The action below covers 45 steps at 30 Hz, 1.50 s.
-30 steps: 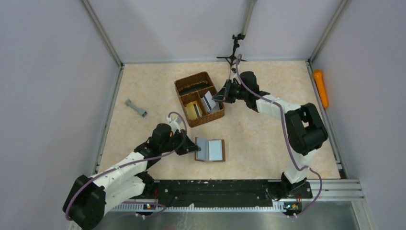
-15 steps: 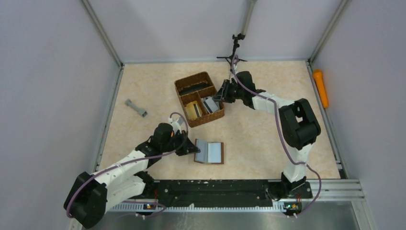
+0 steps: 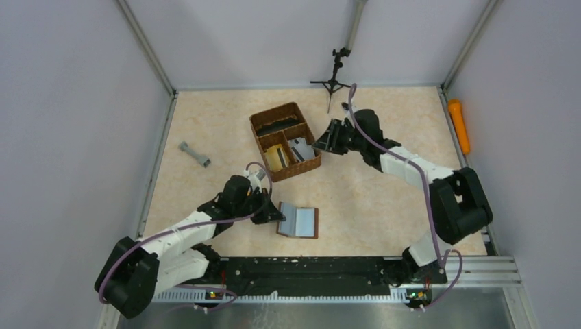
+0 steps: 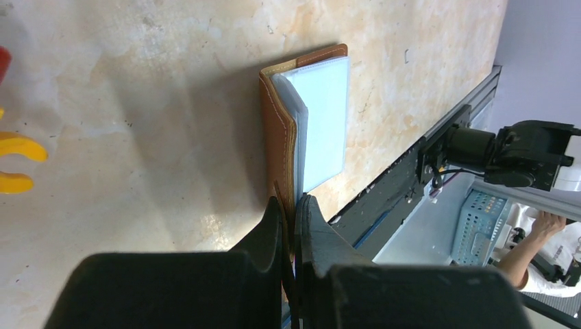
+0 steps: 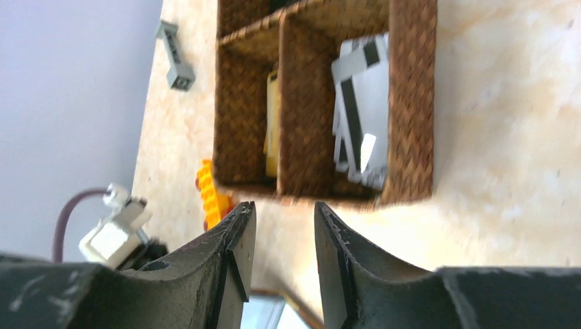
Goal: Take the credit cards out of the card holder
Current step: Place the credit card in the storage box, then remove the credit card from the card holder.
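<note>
Card holder (image 3: 298, 221): one, left jaws pinching it | credit cards (image 5: 373, 103): about three, in basket (image 5: 411, 103) | right jaws parted, empty

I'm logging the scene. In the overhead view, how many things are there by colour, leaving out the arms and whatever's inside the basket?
Brown: 2, basket, card holder
Grey: 1, bar
Black: 1, tripod
Orange: 1, cylinder
Total: 5

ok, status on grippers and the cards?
Left gripper shut on card holder edge, holder open on table. Right gripper open, empty, beside basket. Credit cards lie in a basket compartment. Nothing blocking.
</note>
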Available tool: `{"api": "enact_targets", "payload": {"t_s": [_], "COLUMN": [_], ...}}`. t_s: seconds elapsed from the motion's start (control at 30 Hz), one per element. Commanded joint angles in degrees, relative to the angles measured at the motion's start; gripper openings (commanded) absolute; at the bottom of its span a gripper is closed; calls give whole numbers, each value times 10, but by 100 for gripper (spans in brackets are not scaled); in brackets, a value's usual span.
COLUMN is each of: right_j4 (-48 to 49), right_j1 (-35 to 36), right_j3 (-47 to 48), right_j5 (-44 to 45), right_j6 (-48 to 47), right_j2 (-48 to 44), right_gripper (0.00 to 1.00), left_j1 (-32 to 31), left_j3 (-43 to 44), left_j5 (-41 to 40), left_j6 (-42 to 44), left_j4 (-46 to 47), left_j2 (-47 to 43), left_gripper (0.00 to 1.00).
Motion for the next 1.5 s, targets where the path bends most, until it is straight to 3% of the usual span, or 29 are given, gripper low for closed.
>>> {"api": "enact_targets", "payload": {"t_s": [0.0, 0.33, 0.57, 1.07, 1.47], "right_j4": [45, 88, 140, 231, 278], "right_j1": [25, 158, 232, 317, 349], "right_j3": [-93, -271, -334, -322, -335], "right_j5": [-21, 58, 96, 129, 159], "right_j6": [17, 55, 84, 88, 107], "right_j2": [-92, -263, -281, -163, -129], "right_gripper": [41, 74, 76, 78, 78], "left_j1": [2, 1, 1, 0, 0], "left_j3": [28, 26, 27, 32, 26], "left_j5": [4, 13, 9, 18, 21], "left_j6": [18, 17, 14, 6, 0], "left_j4": [6, 14, 9, 1, -1], "left_j2": [10, 28, 13, 2, -16], "left_gripper": [3, 5, 13, 30, 27]}}
